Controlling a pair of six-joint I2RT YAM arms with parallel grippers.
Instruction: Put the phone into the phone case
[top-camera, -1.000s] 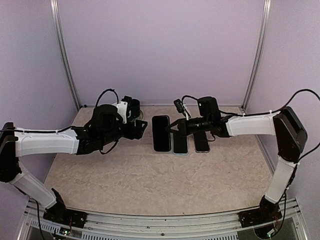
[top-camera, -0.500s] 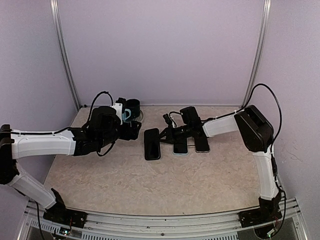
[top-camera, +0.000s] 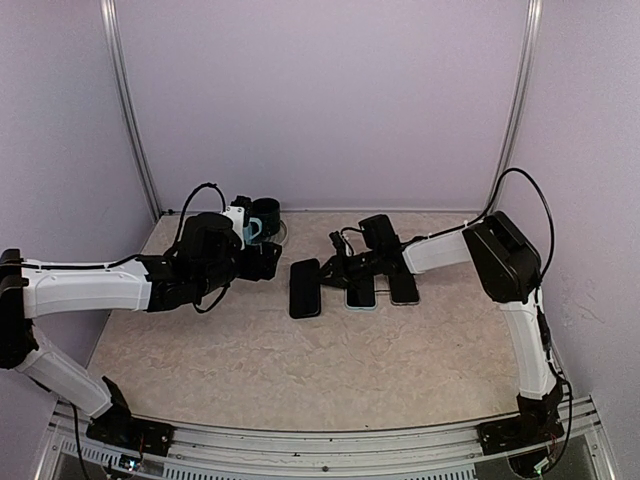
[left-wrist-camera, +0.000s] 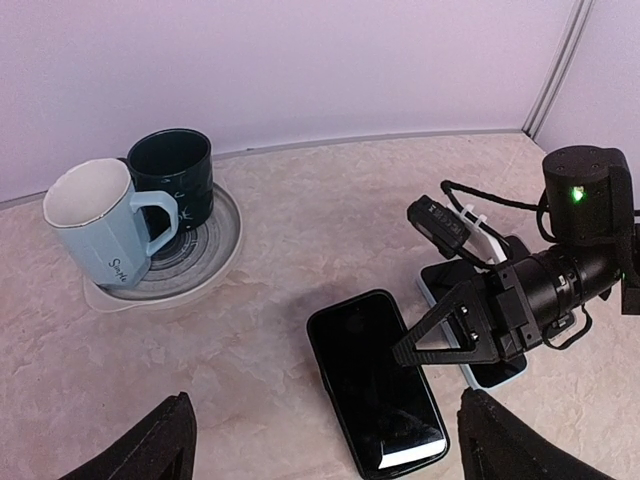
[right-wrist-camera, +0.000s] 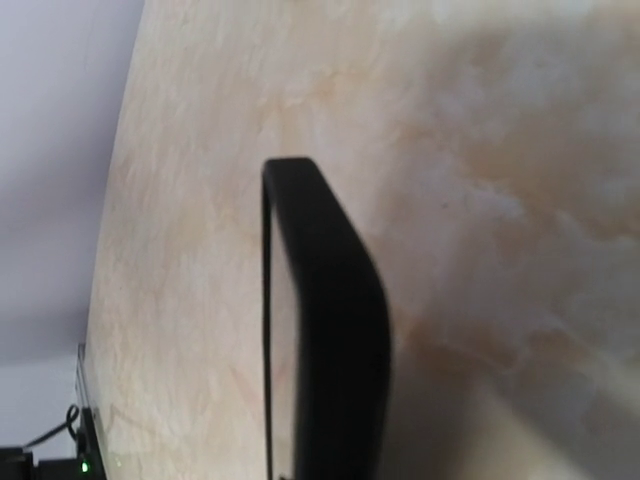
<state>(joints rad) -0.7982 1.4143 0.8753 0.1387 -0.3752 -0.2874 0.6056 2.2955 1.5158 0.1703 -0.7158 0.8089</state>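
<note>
A black phone (top-camera: 305, 288) (left-wrist-camera: 377, 395) is held screen up just over the table, left of two other slabs. Beside it is a light blue phone case (top-camera: 360, 292) (left-wrist-camera: 432, 290) with a dark face; I cannot tell whether it holds anything. A third dark slab with a white edge (top-camera: 403, 286) lies further right. My right gripper (top-camera: 326, 272) (left-wrist-camera: 400, 356) is closed on the phone's right edge. In the right wrist view only the phone's black edge (right-wrist-camera: 330, 330) shows, close and blurred. My left gripper (top-camera: 270, 258) (left-wrist-camera: 328, 448) hangs open above and left of the phone, holding nothing.
A pale blue mug (left-wrist-camera: 100, 235) and a dark mug (left-wrist-camera: 172, 175) stand on a round grey plate (left-wrist-camera: 218, 250) at the back left, just behind my left gripper. Walls and metal posts close the table at the back and sides.
My right gripper swept left and lowered the black phone towards the table, turning it slightly. My left arm drew back a little. Hardly anything moved in the last half second.
</note>
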